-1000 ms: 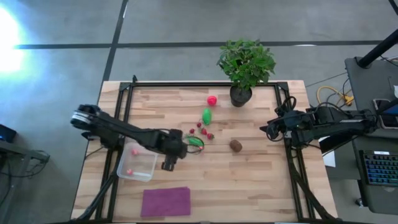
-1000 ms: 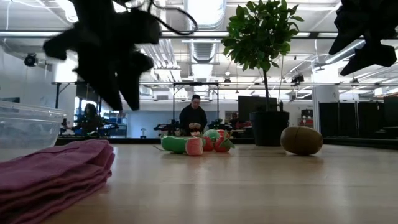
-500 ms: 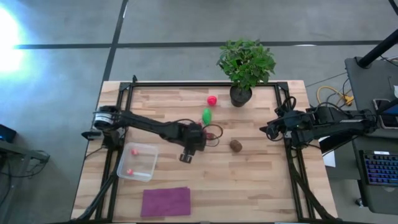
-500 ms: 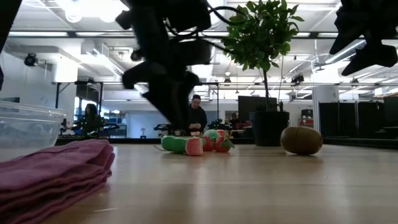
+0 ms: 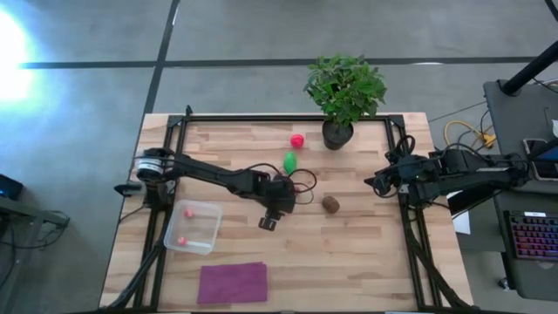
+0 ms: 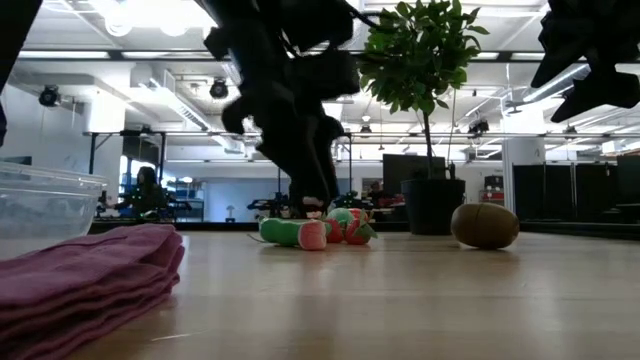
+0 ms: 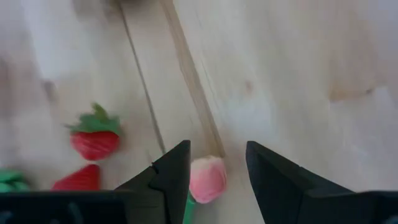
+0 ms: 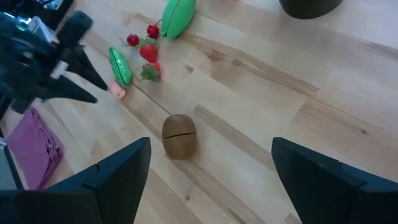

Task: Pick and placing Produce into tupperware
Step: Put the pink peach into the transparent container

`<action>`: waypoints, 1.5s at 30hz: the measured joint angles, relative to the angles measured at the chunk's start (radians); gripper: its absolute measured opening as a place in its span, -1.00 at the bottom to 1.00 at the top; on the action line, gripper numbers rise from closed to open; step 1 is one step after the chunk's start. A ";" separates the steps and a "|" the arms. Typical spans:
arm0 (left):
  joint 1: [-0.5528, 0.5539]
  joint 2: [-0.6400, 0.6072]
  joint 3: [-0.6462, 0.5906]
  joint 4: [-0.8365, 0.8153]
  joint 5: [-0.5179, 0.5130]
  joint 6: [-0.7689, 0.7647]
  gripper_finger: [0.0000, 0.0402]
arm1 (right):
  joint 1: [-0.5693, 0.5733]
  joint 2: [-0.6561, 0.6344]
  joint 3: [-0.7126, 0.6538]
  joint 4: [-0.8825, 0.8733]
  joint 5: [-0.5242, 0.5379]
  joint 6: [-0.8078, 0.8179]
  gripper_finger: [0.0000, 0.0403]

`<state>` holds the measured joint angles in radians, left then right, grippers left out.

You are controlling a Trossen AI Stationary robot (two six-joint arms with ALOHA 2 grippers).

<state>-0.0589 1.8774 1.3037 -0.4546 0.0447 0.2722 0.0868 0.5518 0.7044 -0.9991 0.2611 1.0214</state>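
My left gripper (image 7: 217, 149) is open and points down over the produce cluster (image 5: 277, 202) at mid-table. Its fingers stand on either side of the pink end (image 7: 207, 178) of a long green piece (image 8: 120, 65), which lies on the wood. Strawberries (image 7: 94, 137) lie beside it. The brown kiwi (image 5: 330, 203) lies to the right, with the green oval (image 5: 289, 161) and a red ball (image 5: 297, 139) farther back. The clear tupperware (image 5: 193, 227) near the left edge holds two small pink-red pieces. My right gripper (image 8: 211, 180) waits open at the right edge (image 5: 375, 183).
A potted plant (image 5: 344, 92) stands at the far edge, behind the produce. A folded purple cloth (image 5: 233, 282) lies by the near edge, next to the tupperware. Bare wood lies between the kiwi and the near edge. People show in the room beyond the table (image 6: 315, 190).
My left gripper has swung from beside the tupperware toward the table's right, reaching the produce cluster. There it has come down until its fingertips hang just above the long green piece's pink end. Nothing on the table has moved.
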 joint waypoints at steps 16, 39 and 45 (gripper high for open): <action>0.012 0.041 -0.020 -0.008 -0.046 -0.002 -0.30 | 0.000 0.001 0.000 0.000 -0.002 0.009 0.62; 0.012 0.041 -0.072 0.002 -0.059 -0.057 -0.30 | 0.000 0.001 -0.006 -0.001 0.020 0.000 0.62; 0.012 0.039 -0.056 0.000 -0.082 -0.058 -0.30 | 0.000 0.001 -0.008 -0.001 0.020 0.000 0.62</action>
<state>-0.0471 1.9160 1.2480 -0.4549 -0.0368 0.2146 0.0868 0.5526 0.6962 -1.0004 0.2813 1.0214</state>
